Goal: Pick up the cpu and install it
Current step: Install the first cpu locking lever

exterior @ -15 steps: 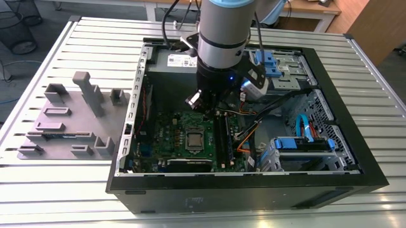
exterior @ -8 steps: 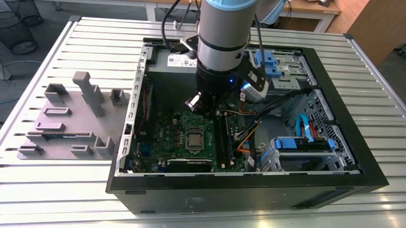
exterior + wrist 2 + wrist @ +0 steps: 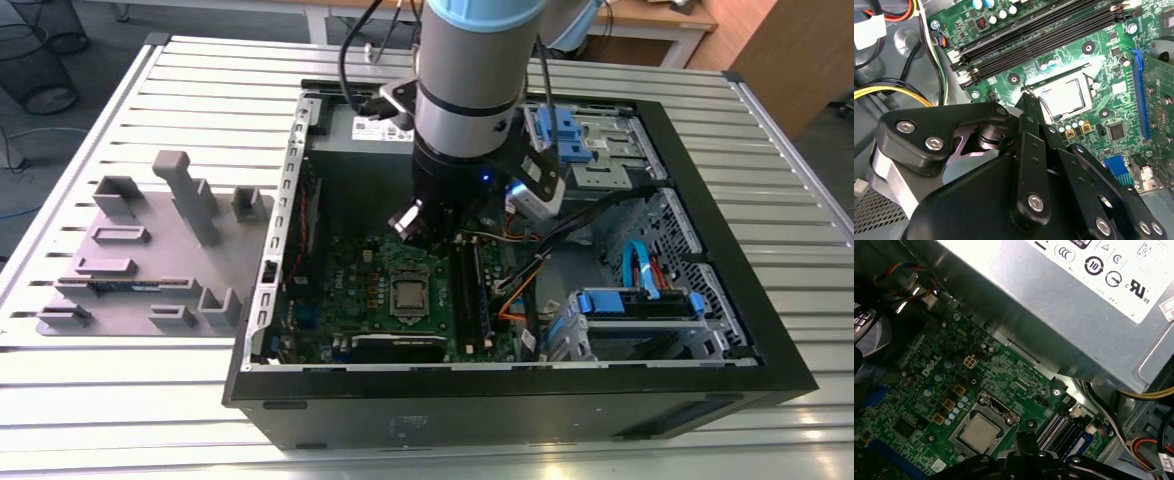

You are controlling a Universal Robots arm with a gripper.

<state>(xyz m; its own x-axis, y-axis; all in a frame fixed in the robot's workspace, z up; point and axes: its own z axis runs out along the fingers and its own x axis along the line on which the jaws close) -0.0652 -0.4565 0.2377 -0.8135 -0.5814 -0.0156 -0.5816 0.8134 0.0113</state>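
A thick silver-grey cylindrical robot arm (image 3: 461, 90) carries a pale blue cap at its upper joint and a black wrist section below. Black cables run alongside it. The matte black hand (image 3: 1026, 107) is built from jointed linkage bars fastened with round silver screws.

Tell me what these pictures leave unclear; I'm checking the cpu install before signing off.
- Gripper: in the second wrist view its own black linkage covers the fingertips, but the gripper is shut.
- cpu: sits in the socket frame in the first wrist view; whether the frame is latched cannot be told.
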